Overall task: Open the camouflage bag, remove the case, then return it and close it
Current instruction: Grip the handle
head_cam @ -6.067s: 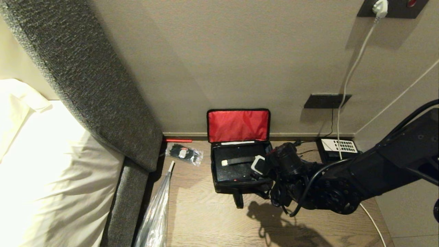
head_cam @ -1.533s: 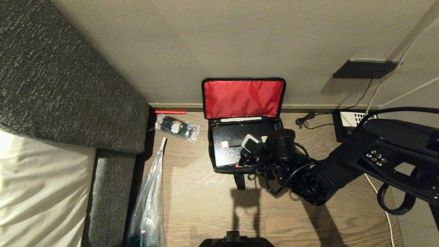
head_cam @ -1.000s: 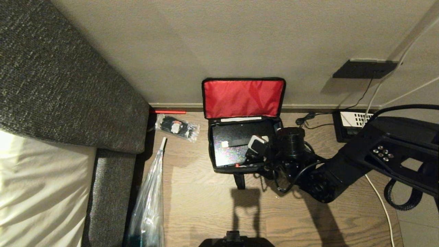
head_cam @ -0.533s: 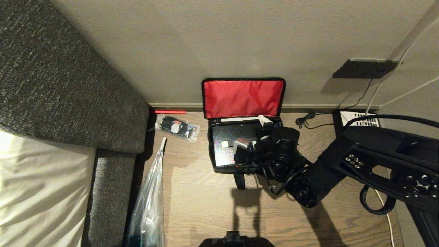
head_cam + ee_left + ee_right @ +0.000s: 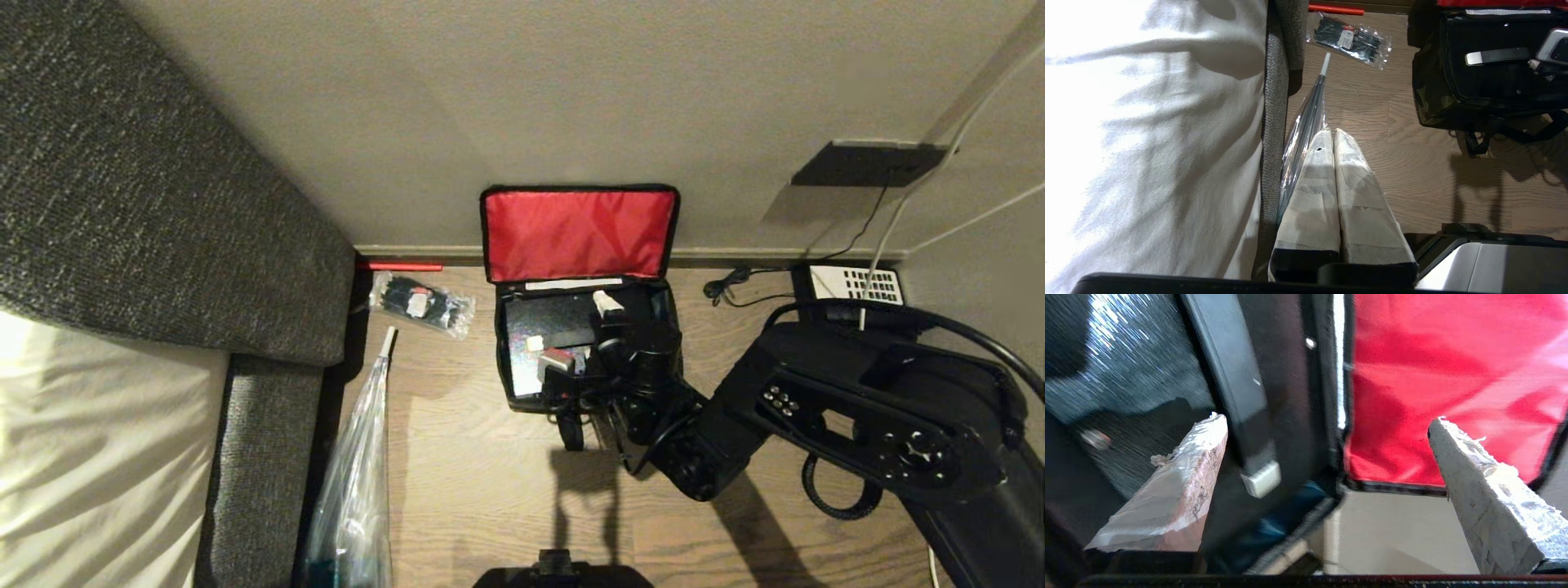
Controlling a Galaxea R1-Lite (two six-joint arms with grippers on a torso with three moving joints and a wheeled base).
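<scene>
— Where's the case (image 5: 543,347) sitting?

— Right under my right gripper (image 5: 578,331), inside the open bag (image 5: 580,237) on the floor, lid propped against the wall. My fingers (image 5: 1180,473) are spread wide, holding nothing.

— How will you grab it well?

— Straddle the handle (image 5: 1231,375) squarely, one finger on each side, then close and lift straight up. My left gripper (image 5: 1333,179) hangs shut beside the bed.

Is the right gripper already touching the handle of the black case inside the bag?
Apart. In the right wrist view the right gripper is open wide, and the case handle runs between its fingertips with dark gaps on both sides; nothing is pinched.
</scene>
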